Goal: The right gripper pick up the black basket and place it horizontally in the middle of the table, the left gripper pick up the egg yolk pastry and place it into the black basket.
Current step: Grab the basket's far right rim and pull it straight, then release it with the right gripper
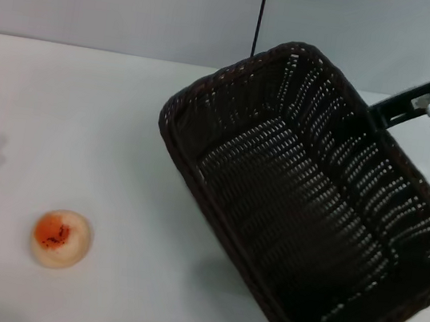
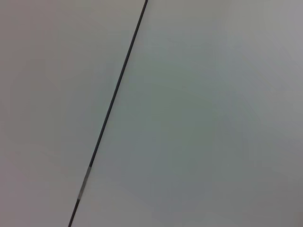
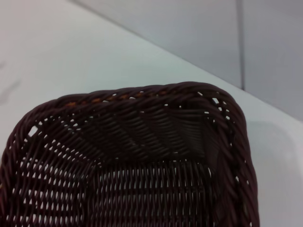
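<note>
Your right gripper (image 1: 380, 113) meets the black basket (image 1: 306, 199) at its far rim and grips it. Basket sits skewed; a weak hold lets it slip toward the egg yolk pastry (image 1: 62, 238).

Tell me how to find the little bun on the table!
Start at the white table and spot the big black basket on the right. Look left, toward the near edge, for the egg yolk pastry: small, round, pale cream, with an orange-red patch on top.
</note>
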Robot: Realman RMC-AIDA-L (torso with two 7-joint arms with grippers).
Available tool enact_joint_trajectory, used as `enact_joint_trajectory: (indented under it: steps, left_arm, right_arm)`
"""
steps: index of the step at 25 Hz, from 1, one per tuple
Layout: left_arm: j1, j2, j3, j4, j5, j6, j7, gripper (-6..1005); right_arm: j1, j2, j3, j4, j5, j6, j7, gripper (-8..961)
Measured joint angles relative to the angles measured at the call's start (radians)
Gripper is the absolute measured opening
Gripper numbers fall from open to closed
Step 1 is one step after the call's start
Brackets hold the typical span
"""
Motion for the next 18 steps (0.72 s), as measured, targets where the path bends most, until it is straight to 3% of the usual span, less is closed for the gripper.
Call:
enact_joint_trajectory:
  steps: [4, 8, 13, 14, 18]
  left_arm:
    - [-0.001, -0.001, 0.005, 0.004, 0.004, -0.001, 0.003, 831]
    - [-0.006, -0.002, 0.011, 0.005, 0.008, -0.004, 0.004, 831]
    - [-0.003, -0.003, 0.014, 0.003, 0.009, -0.004, 0.018, 830]
    - [-0.001, -0.004, 0.014, 0.001, 0.009, -0.003, 0.022, 830]
    - [0.003, -0.007, 0.007, -0.021, 0.006, -0.008, 0.030, 830]
  right_arm:
    - [0.033, -0.019, -0.047, -0.007, -0.002, -0.059, -0.173, 165]
    - [0.046, -0.019, -0.095, -0.023, -0.013, -0.056, -0.274, 165]
    - [0.070, 0.001, -0.128, -0.045, -0.010, -0.030, -0.438, 165]
    - [0.075, 0.016, -0.135, -0.046, 0.012, -0.020, -0.487, 165]
    - [0.078, 0.026, -0.183, -0.035, 0.076, 0.003, -0.525, 165]
